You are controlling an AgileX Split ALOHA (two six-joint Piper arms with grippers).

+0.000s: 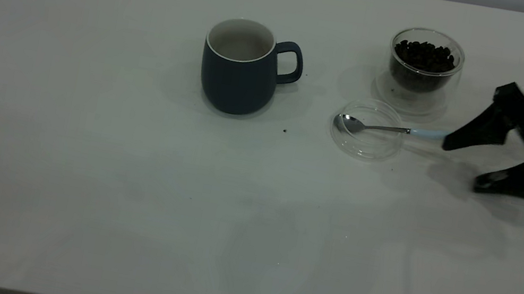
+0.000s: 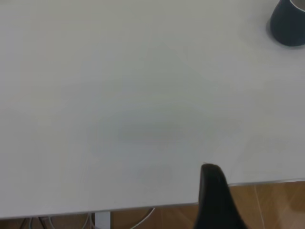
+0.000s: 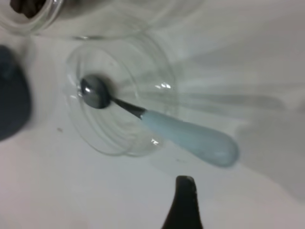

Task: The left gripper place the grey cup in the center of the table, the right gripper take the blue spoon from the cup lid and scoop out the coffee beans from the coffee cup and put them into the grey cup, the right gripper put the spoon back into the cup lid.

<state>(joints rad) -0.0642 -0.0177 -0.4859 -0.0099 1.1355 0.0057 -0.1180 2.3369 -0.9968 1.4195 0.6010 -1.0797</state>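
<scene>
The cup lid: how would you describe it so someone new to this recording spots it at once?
On the white table, look right of the grey cup, just in front of the coffee cup full of beans. The cup lid is the flat, shallow clear glass disc there. Unlike the taller glass cup, it holds only the blue spoon.

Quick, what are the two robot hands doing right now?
Left hand: open or closed cannot be told, only one finger shows; empty, still above the table.
Right hand: open, empty, beside the blue spoon.
</scene>
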